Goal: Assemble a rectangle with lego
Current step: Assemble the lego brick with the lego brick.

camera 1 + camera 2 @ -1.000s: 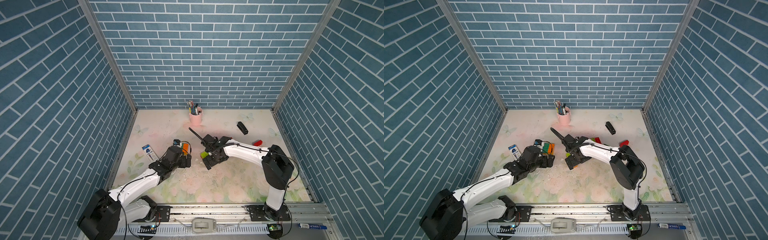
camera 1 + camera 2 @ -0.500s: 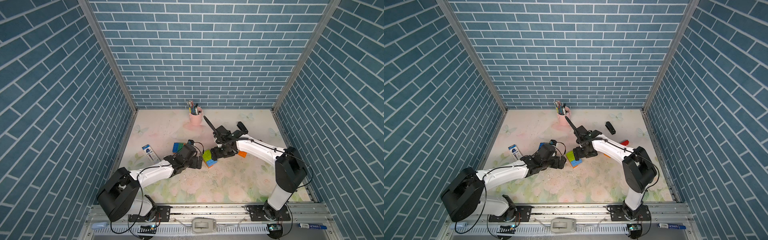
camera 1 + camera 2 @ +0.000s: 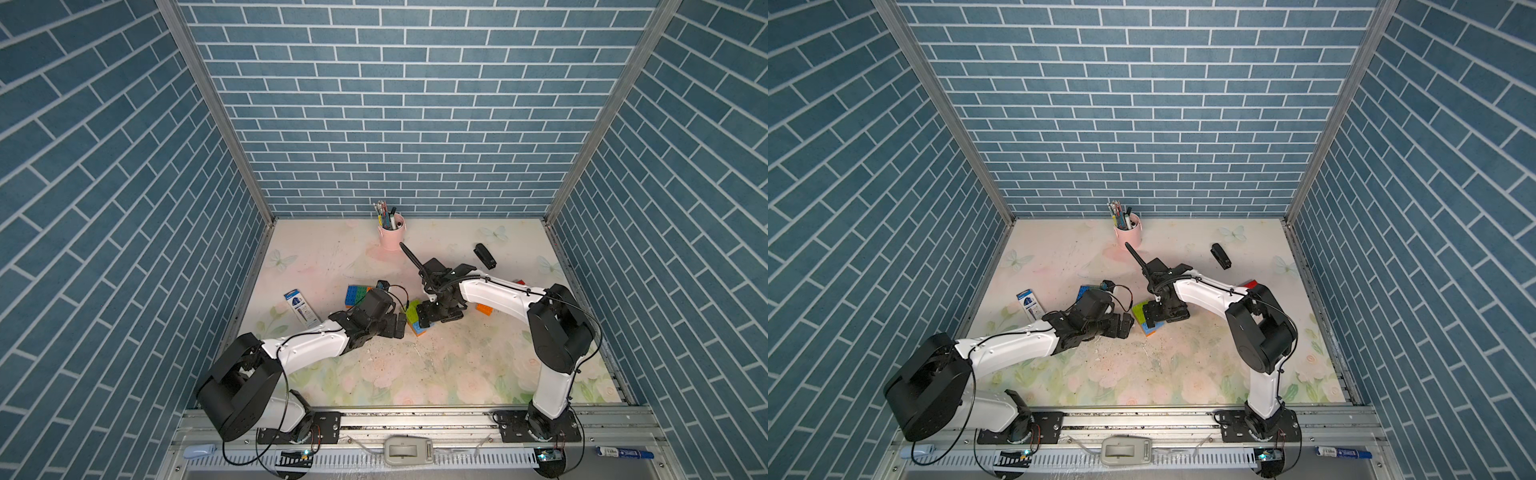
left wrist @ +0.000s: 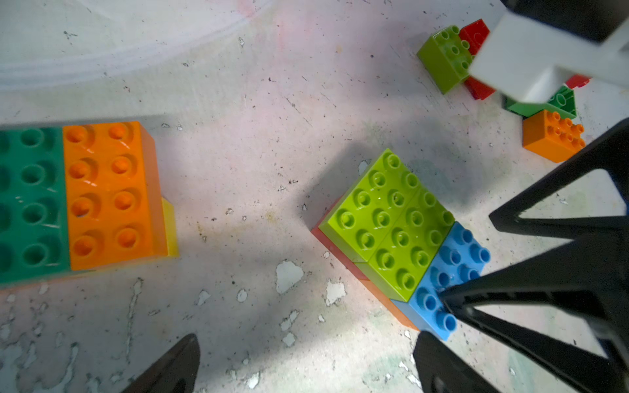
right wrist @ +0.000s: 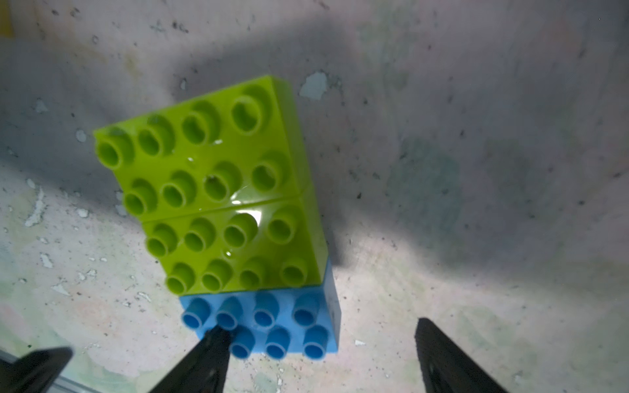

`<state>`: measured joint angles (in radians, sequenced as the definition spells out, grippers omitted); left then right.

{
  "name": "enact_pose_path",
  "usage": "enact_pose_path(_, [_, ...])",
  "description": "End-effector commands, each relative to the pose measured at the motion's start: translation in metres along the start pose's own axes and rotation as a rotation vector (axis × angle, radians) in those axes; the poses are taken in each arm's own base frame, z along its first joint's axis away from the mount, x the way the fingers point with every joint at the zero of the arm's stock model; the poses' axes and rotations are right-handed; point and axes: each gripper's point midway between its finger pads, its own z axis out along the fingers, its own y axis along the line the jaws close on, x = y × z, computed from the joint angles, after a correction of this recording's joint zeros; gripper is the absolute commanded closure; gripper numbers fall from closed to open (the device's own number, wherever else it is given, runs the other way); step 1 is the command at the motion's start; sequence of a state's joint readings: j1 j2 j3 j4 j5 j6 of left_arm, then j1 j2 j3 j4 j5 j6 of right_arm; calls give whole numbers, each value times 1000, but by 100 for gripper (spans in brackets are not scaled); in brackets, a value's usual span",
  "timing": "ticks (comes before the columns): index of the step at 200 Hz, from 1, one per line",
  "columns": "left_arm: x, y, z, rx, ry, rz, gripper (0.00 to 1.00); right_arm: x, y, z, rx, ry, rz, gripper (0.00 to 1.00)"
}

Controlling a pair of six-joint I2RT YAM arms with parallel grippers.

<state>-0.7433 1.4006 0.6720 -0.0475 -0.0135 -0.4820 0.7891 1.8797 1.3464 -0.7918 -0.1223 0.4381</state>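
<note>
Lego stack (image 4: 388, 224) mid-table, between both arms: two lime bricks side by side, blue brick (image 5: 272, 323) butting one end, red and orange layer beneath
Right gripper (image 5: 318, 326): hovers over blue end, jaws wide; one finger (image 5: 211, 360) touches blue studs, other clear of brick; grips nothing
Left gripper (image 4: 306, 337): low, just beside stack, jaws wide, empty
Second block (image 4: 105, 194), green against orange, near left arm
Pink cup (image 3: 392, 237) and stapler (image 3: 484, 255) well apart, toward back wall
</note>
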Motion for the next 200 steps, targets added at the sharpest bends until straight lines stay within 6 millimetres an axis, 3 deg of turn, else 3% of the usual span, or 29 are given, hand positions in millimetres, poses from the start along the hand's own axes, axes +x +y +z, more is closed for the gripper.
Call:
enact_pose_path(1, [3, 2, -3, -5, -3, 11, 1, 23, -22, 19, 142, 101, -5, 16])
enact_pose_path(70, [3, 6, -8, -14, -16, 16, 1, 32, -31, 30, 239, 156, 17, 18])
enact_pose_path(85, [0, 10, -14, -29, -29, 21, 1, 14, -20, 11, 194, 78, 1, 17])
enact_pose_path(113, [-16, 29, -35, -56, -79, -11, 1, -24, 0, -48, 103, -101, -11, 14])
enact_pose_path(136, [-29, 51, -55, -105, -125, -57, 2, -22, 2, -74, 63, -152, 37, 14])
enact_pose_path(156, [-35, 70, -68, -161, -151, -94, 2, -1, 14, -70, -39, -147, 185, 20])
enact_pose_path(168, [-36, 78, -74, -191, -160, -109, 1, 11, 35, -63, -155, -153, 284, 22])
enact_pose_path(183, [-36, 89, -80, -234, -164, -123, 1, 13, 59, -55, -241, -177, 353, 23])
enact_pose_path(200, [-37, 99, -88, -271, -166, -142, 1, 11, 68, -41, -266, -190, 420, 22])
